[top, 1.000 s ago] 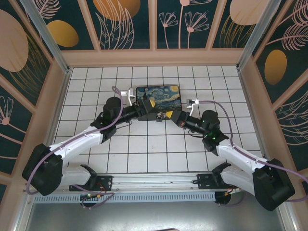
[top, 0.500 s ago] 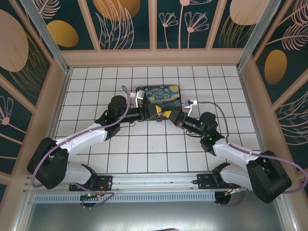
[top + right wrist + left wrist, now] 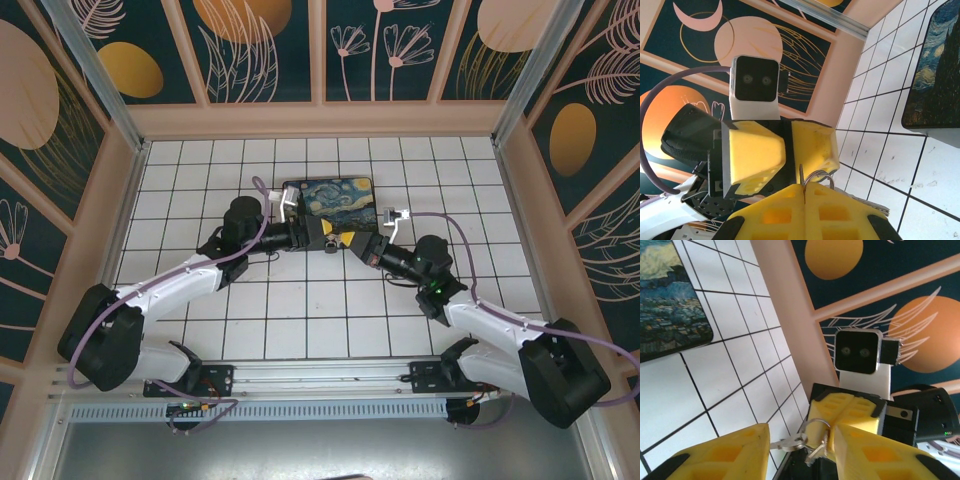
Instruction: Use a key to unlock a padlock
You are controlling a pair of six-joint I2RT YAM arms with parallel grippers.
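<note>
Your arms meet at the near edge of the painted box (image 3: 330,195); bare tiles reach the table (image 3: 300,320) sides. Left gripper (image 3: 801,436) half open around the key (image 3: 790,442); right gripper (image 3: 804,186) pinched shut on the key ring (image 3: 818,424).

Box (image 3: 327,205) stands on desk (image 3: 200,170), beyond centre. Left tool (image 3: 320,240) and right tool (image 3: 344,240) meet tip to tip just before its near edge. Key (image 3: 790,442) hangs between the left tool's fingers.
</note>
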